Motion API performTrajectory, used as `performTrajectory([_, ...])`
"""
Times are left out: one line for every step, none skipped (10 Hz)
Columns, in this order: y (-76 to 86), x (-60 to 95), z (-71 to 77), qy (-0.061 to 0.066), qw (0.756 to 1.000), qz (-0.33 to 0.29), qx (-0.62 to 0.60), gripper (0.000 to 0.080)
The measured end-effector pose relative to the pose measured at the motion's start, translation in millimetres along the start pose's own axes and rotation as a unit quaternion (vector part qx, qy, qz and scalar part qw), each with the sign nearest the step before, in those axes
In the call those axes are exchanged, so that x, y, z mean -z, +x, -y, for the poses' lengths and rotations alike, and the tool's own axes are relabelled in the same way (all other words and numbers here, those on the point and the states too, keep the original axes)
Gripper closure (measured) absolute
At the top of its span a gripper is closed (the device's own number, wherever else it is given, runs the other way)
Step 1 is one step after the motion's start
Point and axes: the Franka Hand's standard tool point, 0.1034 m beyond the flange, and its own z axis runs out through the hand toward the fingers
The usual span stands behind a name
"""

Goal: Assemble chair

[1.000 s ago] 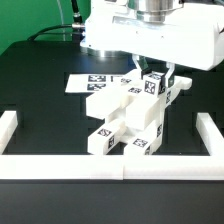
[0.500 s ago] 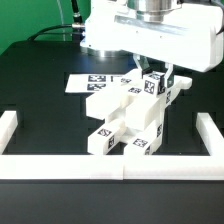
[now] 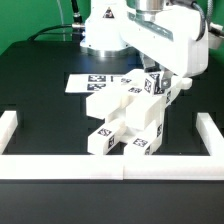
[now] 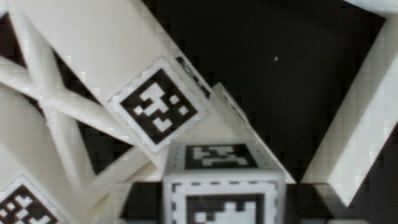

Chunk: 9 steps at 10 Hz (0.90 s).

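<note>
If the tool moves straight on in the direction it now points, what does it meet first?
Probably the chair: its tagged block lies directly ahead in the wrist view, though depth is unclear.

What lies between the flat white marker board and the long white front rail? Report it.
The small blocky white plastic chair, on the black table; the exterior view shows it.

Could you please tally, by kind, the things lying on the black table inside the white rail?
Small blocky white plastic chair, parts bunched as one cluster: 1
Thin flat white marker board: 1
Total: 2
</note>
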Motion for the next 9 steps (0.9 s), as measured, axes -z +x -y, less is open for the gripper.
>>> performTrajectory([-0.3,-0.1,0.0,0.0,0.999,0.0,-0.038,0.0512])
performTrajectory([-1.1,-0.1,0.3,0.0,0.998,0.001,-0.07,0.0512])
performTrajectory([-1.6,-0.1,0.6,0.001,0.996,0.003,-0.091,0.0512])
performTrajectory([-2.3,-0.1,0.9,0.002,0.991,0.004,-0.135,0.0512])
performTrajectory([-3.0,-0.1,1.1,0.002,0.986,0.004,-0.164,0.0512])
performTrajectory([-3.3,-0.1,1.2,0.002,0.983,0.005,-0.183,0.0512])
performTrajectory([-4.0,-0.1,1.5,0.002,0.975,0.005,-0.224,0.0512])
performTrajectory([-4.2,-0.1,1.6,0.002,0.973,0.005,-0.232,0.0512])
performTrajectory([-4.1,-0.5,1.3,0.001,0.973,0.005,-0.229,0.0512])
